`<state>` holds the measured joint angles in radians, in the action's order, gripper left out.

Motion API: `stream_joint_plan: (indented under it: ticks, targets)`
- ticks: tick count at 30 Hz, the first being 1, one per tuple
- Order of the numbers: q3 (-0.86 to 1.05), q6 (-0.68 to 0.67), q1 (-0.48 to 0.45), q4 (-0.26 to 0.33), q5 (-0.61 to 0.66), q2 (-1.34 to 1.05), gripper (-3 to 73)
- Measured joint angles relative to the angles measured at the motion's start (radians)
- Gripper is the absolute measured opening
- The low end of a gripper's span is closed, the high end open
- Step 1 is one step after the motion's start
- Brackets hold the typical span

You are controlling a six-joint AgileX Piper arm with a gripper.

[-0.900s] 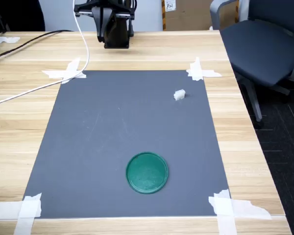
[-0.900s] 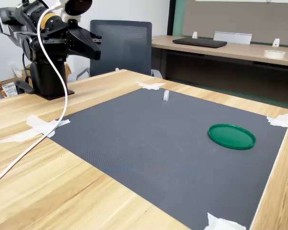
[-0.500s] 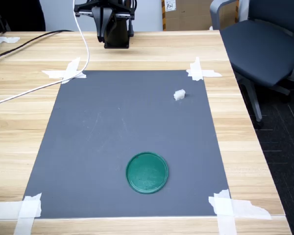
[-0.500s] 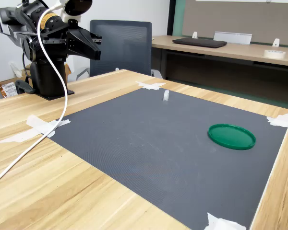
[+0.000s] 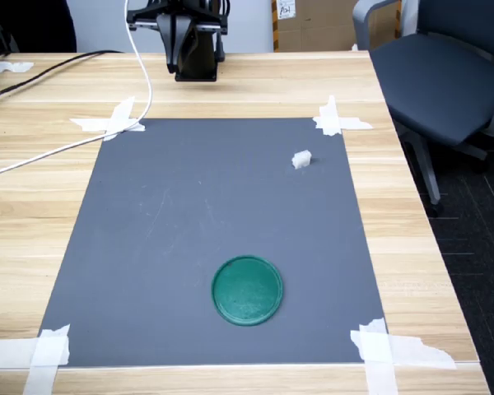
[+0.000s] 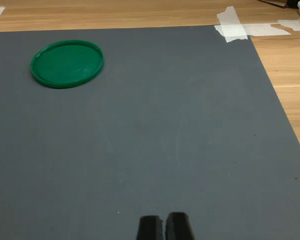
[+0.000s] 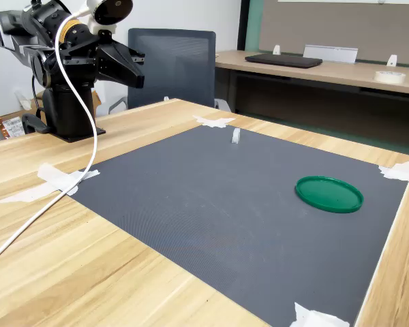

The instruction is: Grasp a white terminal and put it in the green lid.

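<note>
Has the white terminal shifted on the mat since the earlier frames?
No. In the first exterior view the white terminal sits at the same spot below the tape on the grey mat, apart from the green lid.

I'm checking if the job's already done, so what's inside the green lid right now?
Nothing: the green lid lies bare on the grey mat. The white terminal still sits apart near the mat's far corner. Nothing covers the lid.

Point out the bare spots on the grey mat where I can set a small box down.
Nearly all the grey mat is bare. The largest free patch runs from the white terminal and green lid across to the first exterior view's left edge. Between terminal and lid is also free. Nowhere is crowded; tape strips cover the corners.
</note>
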<state>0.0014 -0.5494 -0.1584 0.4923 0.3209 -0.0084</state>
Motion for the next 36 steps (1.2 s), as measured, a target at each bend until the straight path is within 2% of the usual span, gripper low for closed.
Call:
stream_joint_plan:
  ticks: [9, 17, 26, 32, 36]
  targets:
    - [-0.091, -0.001, 0.000, -0.004, 0.109, 0.106, -2.9]
    - [-0.318, -0.050, 0.000, -0.076, 0.168, 0.270, -2.9]
    - [-0.621, -0.056, 0.000, -0.164, 0.457, 0.489, -2.9]
    - [-0.777, -0.057, 0.000, -0.225, 0.582, 0.606, -2.9]
    - [-0.859, -0.073, 0.000, -0.241, 0.676, 0.679, -2.9]
